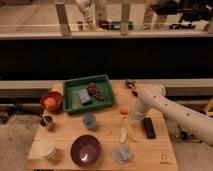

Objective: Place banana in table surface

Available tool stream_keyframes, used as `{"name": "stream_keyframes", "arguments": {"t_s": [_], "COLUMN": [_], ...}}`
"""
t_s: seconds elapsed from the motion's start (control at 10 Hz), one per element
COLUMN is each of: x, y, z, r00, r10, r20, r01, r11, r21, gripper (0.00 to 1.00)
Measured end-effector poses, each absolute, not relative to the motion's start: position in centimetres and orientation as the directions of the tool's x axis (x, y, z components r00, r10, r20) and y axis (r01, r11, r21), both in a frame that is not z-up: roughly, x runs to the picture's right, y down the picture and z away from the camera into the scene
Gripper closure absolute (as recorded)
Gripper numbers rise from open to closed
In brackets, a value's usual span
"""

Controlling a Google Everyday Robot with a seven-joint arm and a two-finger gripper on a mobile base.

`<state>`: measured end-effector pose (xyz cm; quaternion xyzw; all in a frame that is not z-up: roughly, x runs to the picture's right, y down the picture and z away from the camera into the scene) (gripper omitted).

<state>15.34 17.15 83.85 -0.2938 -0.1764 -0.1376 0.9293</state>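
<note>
The banana (124, 131) is a pale cream-yellow fruit lying lengthwise on the light wooden table surface (107, 134), right of centre. My gripper (131, 118) hangs at the end of the white arm, pointing down just above the banana's far end. I cannot tell whether it touches the banana. The arm comes in from the right edge and bends over the table's back right corner.
A black remote (149, 127) lies right of the banana, with a small orange piece (124, 110) behind the banana. A green tray (85, 93), red bowl (51, 101), blue cup (89, 120), purple bowl (85, 150), white cup (46, 148) and grey-blue cloth (123, 154) are also on the table.
</note>
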Motion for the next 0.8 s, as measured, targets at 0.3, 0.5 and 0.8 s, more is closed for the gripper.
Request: {"name": "stream_keyframes", "arguments": {"t_s": [0.3,0.5,0.8], "x": [14.78,14.8,14.92], "y": [17.58,17.7,18.06], "z": [83.53,83.29,83.08], "r00": [0.844,0.81,0.751], "r10": [-0.278,-0.332,-0.404], "r20": [0.459,0.483,0.523], "r01": [0.487,0.541,0.62], "r11": [0.756,0.741,0.704], "r21": [-0.438,-0.398,-0.347], "gripper": [0.2,0.2,0.2]}}
